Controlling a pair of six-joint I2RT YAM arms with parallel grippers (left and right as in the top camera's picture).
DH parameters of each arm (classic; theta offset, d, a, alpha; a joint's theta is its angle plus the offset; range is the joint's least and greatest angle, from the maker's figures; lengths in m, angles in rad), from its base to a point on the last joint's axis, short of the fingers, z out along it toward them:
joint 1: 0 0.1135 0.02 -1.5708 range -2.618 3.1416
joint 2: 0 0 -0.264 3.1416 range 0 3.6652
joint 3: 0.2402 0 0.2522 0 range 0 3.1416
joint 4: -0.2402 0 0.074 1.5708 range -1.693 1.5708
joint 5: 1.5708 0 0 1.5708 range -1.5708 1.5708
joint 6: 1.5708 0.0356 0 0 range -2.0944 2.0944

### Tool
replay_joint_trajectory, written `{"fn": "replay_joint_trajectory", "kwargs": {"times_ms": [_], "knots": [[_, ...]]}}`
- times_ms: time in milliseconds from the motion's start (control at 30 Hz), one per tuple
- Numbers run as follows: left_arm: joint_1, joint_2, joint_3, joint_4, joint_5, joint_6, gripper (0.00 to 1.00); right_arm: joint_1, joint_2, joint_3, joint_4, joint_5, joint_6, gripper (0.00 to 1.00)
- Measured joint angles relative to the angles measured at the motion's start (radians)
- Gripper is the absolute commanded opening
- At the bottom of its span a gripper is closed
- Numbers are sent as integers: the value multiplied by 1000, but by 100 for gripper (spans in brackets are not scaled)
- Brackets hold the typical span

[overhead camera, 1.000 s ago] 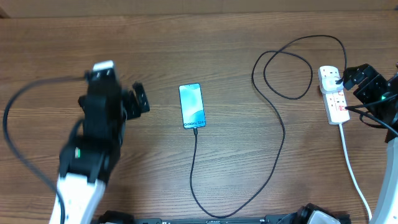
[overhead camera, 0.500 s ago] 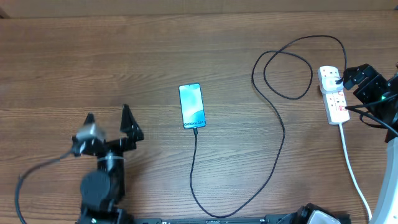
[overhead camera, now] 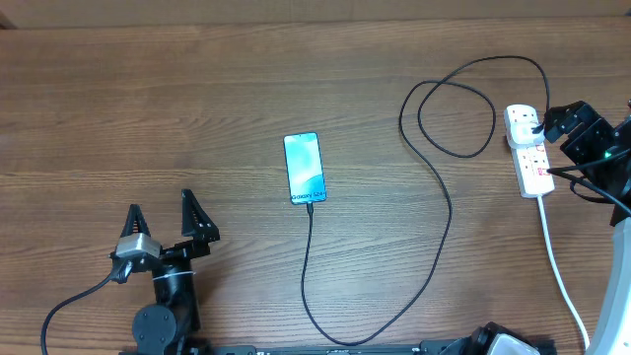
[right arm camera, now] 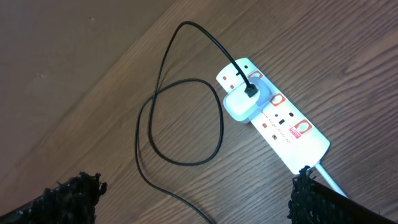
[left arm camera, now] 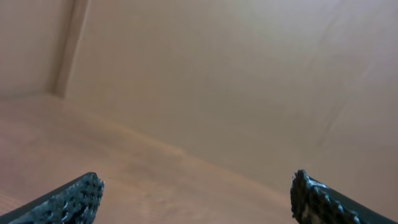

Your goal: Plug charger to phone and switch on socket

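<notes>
The phone [overhead camera: 304, 168] lies flat mid-table with its blue screen lit. The charger cable [overhead camera: 446, 209] runs from the phone's near end, curves along the front edge, loops at the back right and ends at a white adapter [right arm camera: 239, 103] in the socket [overhead camera: 533, 164]. The socket also shows in the right wrist view [right arm camera: 287, 127], with red switch marks. My right gripper [overhead camera: 558, 122] is open and hovers over the socket's far end, its fingers [right arm camera: 193, 186] empty. My left gripper [overhead camera: 164, 219] is open and empty at the front left, far from the phone, its fingers [left arm camera: 196, 186] showing only blurred tan surface.
The socket's thick white cord [overhead camera: 558, 264] runs toward the front right edge. The black cable loop [right arm camera: 183, 124] lies on the wood left of the socket. A cable from the left arm [overhead camera: 69, 301] trails at the front left.
My left arm has pulled back from beside the phone to the front left edge, gripper still open. The right arm, phone and cable have not moved.
</notes>
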Motion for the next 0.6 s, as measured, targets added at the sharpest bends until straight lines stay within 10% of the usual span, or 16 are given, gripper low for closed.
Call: {"fn": "replay_joint_trajectory", "kwargs": {"times_ms": [600], "knots": [[143, -28, 0, -285, 215, 117, 100, 0, 0, 0, 0, 0, 0, 100]]}}
